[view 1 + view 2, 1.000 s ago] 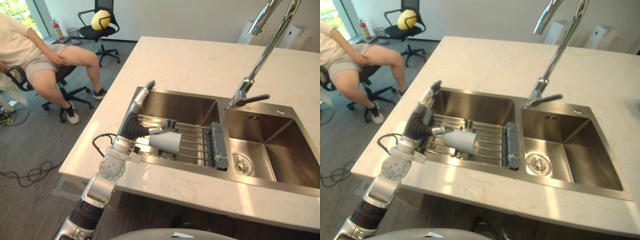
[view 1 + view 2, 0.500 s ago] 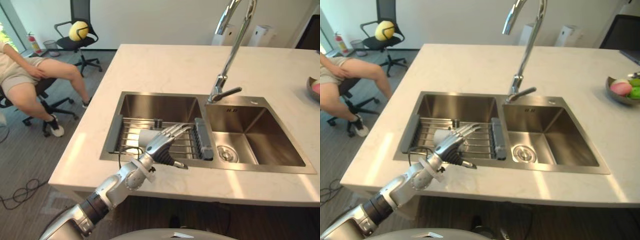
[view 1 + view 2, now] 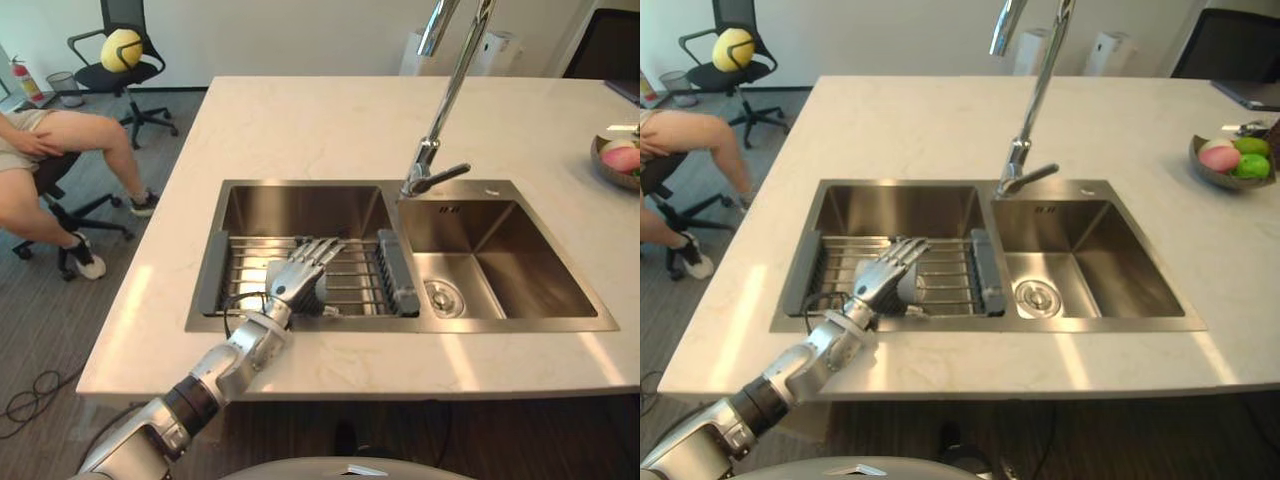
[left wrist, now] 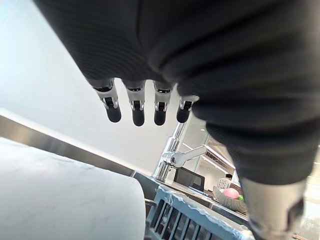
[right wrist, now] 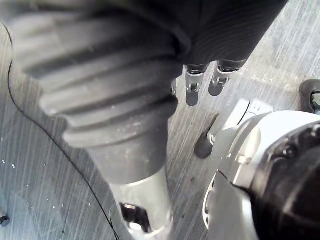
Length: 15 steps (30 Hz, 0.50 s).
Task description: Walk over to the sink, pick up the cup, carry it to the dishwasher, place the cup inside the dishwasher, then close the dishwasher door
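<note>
Cup (image 3: 911,285): pale, lying on its side on the wire rack (image 3: 355,270) in the sink's left basin, by the basin's front wall and partly covered by the left robot hand.
Left robot hand (image 3: 290,281): reaches in over the desk's front edge and sits above the cup, fingers straight and spread apart, curled round nothing.
Left wrist view: the dark fingertips (image 4: 136,116) stand clear of the cup's white side, with a gap between them. From the eye views I cannot tell whether the palm touches the cup.
Right robot hand (image 5: 192,91): seen in its own wrist view, hanging over grey floor (image 5: 280,50), fingers relaxed and holding nothing.
Sink (image 3: 300,184): two steel basins set in the desk (image 3: 330,120) near its front edge. The right basin holds a drain (image 3: 441,297).
Faucet (image 3: 440,120): rises from the sink's back rim, between the basins.
Fruit bowl (image 3: 1226,161): near the desk's right edge, well apart from the sink.
Open room: bare desk top behind the sink, and a narrow strip in front of it.
Beyond the desk's left edge: a seated person (image 3: 50,150), and an office chair (image 3: 118,75) bearing a yellow ball (image 3: 122,48).
</note>
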Available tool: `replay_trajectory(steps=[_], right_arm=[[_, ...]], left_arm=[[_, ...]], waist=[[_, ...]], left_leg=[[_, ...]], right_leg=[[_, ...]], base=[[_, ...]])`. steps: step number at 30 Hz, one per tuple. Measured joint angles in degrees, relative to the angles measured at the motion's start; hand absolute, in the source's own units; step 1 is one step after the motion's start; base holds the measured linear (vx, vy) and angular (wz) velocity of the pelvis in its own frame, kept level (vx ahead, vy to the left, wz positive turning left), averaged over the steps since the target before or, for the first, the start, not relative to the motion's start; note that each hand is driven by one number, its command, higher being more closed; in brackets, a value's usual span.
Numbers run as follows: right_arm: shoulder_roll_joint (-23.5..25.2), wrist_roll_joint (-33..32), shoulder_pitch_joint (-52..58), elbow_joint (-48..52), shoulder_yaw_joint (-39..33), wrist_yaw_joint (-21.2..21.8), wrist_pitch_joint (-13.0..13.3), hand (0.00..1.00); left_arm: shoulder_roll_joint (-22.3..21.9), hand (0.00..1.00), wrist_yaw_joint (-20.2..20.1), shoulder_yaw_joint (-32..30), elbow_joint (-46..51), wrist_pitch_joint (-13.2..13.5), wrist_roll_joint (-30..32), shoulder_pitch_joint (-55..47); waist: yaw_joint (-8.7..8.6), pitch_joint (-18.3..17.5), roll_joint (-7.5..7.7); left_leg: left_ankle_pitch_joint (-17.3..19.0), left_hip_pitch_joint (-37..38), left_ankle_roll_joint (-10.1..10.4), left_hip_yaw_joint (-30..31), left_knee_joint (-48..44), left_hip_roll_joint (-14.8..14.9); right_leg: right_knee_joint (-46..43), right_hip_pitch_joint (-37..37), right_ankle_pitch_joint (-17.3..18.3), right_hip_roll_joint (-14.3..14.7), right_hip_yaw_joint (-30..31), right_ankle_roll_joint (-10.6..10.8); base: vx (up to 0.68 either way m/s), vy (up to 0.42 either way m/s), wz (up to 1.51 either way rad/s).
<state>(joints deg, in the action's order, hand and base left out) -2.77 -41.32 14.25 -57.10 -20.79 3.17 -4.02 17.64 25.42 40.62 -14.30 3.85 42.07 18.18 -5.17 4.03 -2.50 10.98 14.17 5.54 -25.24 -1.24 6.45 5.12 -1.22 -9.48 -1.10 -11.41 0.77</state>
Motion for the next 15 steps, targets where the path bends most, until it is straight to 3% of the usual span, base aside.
replay_trajectory(steps=[7, 15], right_arm=[[-0.1, 0.2, 0.7, 0.1, 0.4, 1.5, 0.4, 0.0], [-0.8, 0.0, 0.6, 0.1, 1.7, 3.9, 1.1, 0.0]], left_arm=[[0.2, 0.0, 0.3, -2.7, -2.0, 2.0, -0.2, 0.0], [0.2, 0.0, -4.3, -3.0, -1.2, 2.4, 0.4, 0.3]], waist=[[0.09, 0.3, -0.13], [0.31, 0.2, -0.26]], left_leg=[[0.6, -0.8, 0.5, -0.1, -0.8, 0.4], [0.1, -1.2, 0.2, 0.7, -0.8, 0.5]], right_leg=[[0.0, -0.5, 0.1, 0.3, 0.1, -0.3], [0.0, -0.7, -0.1, 0.4, -0.3, -0.1]], base=[[-0.07, -0.017, -0.04], [-0.01, -0.001, 0.02]])
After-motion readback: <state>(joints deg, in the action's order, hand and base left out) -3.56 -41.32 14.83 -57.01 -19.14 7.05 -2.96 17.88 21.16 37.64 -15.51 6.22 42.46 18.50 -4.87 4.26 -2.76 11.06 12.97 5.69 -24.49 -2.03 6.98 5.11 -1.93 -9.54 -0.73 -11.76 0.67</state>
